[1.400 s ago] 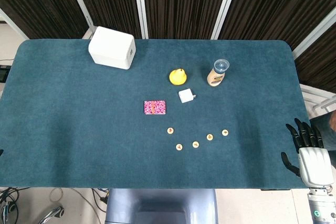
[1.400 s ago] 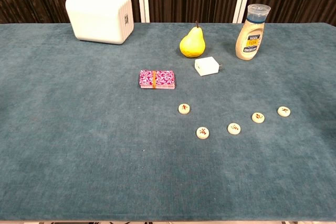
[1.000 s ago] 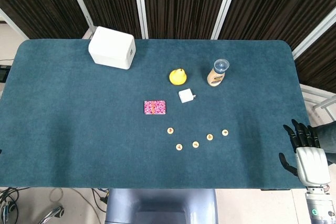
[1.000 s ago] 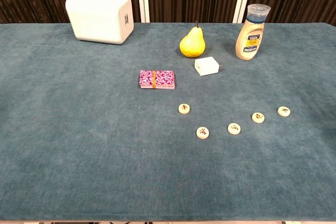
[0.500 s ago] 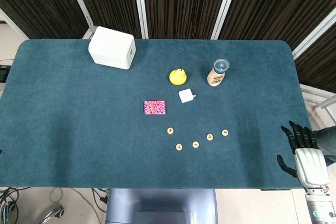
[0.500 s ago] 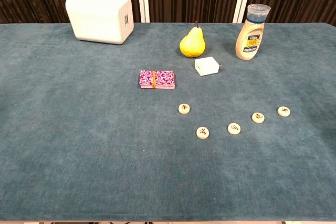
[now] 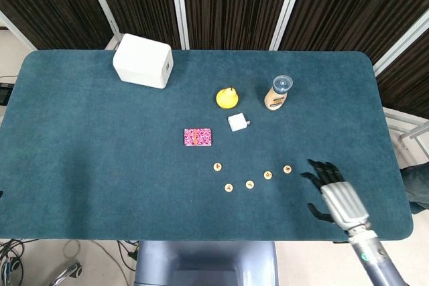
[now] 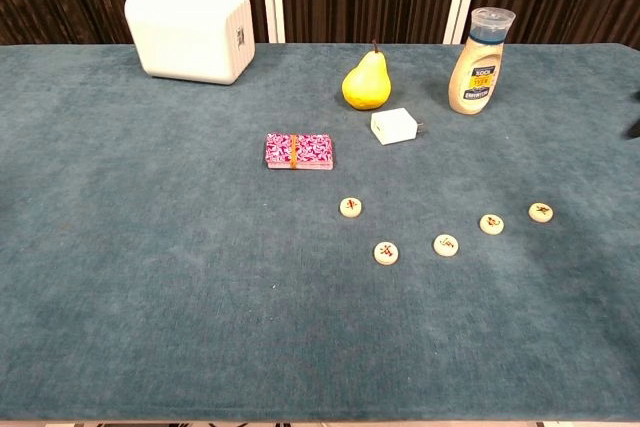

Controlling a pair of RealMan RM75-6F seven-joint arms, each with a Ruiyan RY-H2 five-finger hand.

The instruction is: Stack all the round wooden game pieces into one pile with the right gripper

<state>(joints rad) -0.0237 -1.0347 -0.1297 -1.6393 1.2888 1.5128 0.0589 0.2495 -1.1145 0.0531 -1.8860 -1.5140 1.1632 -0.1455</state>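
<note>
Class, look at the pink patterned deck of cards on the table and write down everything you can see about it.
The pink patterned deck of cards is a small flat rectangular block with a busy pink-and-white print, bound across its middle by a thin yellowish band. It lies flat on the blue felt table, near the middle. Nothing touches it: the white charger block and yellow pear sit apart behind it to one side, the round wooden game pieces in front.

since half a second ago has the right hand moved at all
Yes. In the head view the right hand has swung left from the table's right edge, in over the blue cloth, toward the rightmost wooden game piece, fingers spread and holding nothing.
</note>
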